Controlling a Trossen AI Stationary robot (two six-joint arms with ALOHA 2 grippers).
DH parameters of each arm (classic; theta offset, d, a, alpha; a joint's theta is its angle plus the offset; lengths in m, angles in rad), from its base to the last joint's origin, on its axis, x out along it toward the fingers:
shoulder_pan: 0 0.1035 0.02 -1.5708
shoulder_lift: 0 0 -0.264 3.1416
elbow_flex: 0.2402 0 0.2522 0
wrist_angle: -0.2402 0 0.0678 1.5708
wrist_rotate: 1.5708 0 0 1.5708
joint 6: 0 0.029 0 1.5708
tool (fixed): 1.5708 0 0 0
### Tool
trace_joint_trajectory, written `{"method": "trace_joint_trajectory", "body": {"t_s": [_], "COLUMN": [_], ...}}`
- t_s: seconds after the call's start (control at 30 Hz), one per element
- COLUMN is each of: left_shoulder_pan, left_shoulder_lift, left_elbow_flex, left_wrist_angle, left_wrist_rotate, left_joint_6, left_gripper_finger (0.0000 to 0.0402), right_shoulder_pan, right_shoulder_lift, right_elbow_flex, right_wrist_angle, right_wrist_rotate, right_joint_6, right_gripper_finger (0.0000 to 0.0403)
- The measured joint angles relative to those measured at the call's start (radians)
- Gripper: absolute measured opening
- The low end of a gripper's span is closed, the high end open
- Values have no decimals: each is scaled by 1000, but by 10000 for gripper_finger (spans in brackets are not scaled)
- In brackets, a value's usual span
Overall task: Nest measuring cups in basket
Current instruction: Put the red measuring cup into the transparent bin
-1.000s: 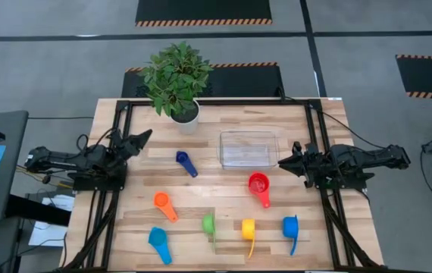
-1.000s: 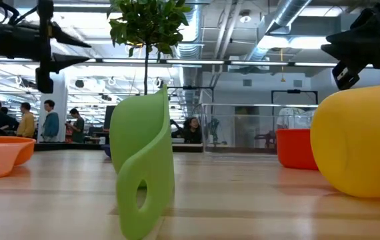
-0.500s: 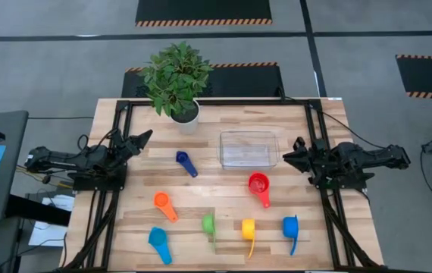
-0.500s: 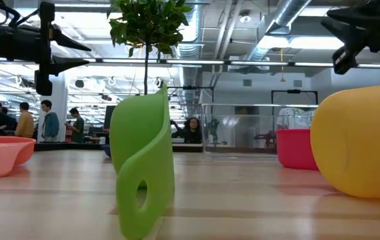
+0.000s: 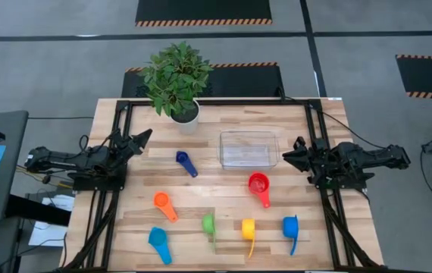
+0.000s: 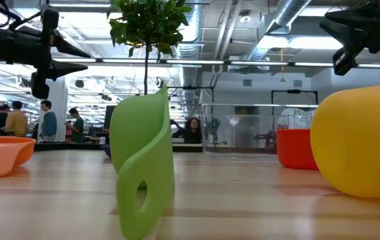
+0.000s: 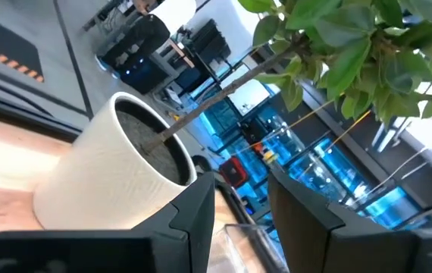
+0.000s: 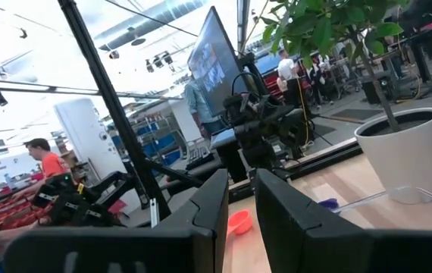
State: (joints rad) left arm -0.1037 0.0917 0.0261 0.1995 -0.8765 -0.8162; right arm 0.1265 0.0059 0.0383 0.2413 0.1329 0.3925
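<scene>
Seven measuring cups lie apart on the wooden table: dark blue point(image 5: 186, 163), red point(image 5: 259, 186), orange point(image 5: 164, 205), light blue point(image 5: 159, 244), green point(image 5: 209, 226), yellow point(image 5: 248, 230) and blue point(image 5: 290, 229). The clear basket point(image 5: 248, 149) stands right of the table's middle, holding nothing. My left gripper point(image 5: 142, 137) hangs level above the left edge, open, with a gap between its fingers point(image 7: 242, 182). My right gripper point(image 5: 290, 154) hangs above the right edge just beside the basket, tipped slightly up, open by a narrow gap point(image 8: 241, 178).
A white pot point(image 5: 185, 114) with a leafy plant stands at the far edge, left of the basket. Black frame rails run along both table sides under the arms. The low view has the green cup point(image 6: 143, 167) and yellow cup point(image 6: 360, 147) close by. People stand in the room beyond.
My right gripper has tipped its fingers upward and risen slightly, staying beside the basket. My left gripper has turned a little at the wrist without shifting place. No cup has moved.
</scene>
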Motion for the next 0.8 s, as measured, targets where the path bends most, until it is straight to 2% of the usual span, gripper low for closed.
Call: {"method": "trace_joint_trajectory", "body": {"t_s": [0.2, 0.27, 0.33, 0.4, 0.47, 0.53, 0.6, 0.8], "left_shoulder_pan": [0, 0, 0, 0, 0, 0, -1, -1], "left_shoulder_lift": [0, 0, 0, 14, 52, 118, 225, 661], "left_elbow_flex": [0, 0, 0, 3, 43, 138, 271, 743], "left_wrist_angle": [-2, 47, 184, 387, 526, 539, 460, 44], "left_wrist_rotate": [19, 58, 148, 258, 358, 440, 500, 667], "left_joint_6": [8, 37, 118, 214, 313, 407, 489, 722], "left_gripper_finger": [116, 116, 116, 116, 115, 110, 101, 70], "right_shoulder_pan": [0, 0, 0, 0, 0, 0, 0, 0], "right_shoulder_lift": [0, 0, 0, 0, 0, 0, 0, 0], "right_elbow_flex": [0, 0, 0, 1, 1, 1, 2, 2], "right_wrist_angle": [2, 23, 86, 169, 253, 344, 417, 461], "right_wrist_rotate": [0, 0, 0, 0, 0, 0, -1, -1], "right_joint_6": [-1, -1, -1, -1, -1, -1, -1, -1], "right_gripper_finger": [93, 93, 93, 93, 93, 93, 93, 93]}}
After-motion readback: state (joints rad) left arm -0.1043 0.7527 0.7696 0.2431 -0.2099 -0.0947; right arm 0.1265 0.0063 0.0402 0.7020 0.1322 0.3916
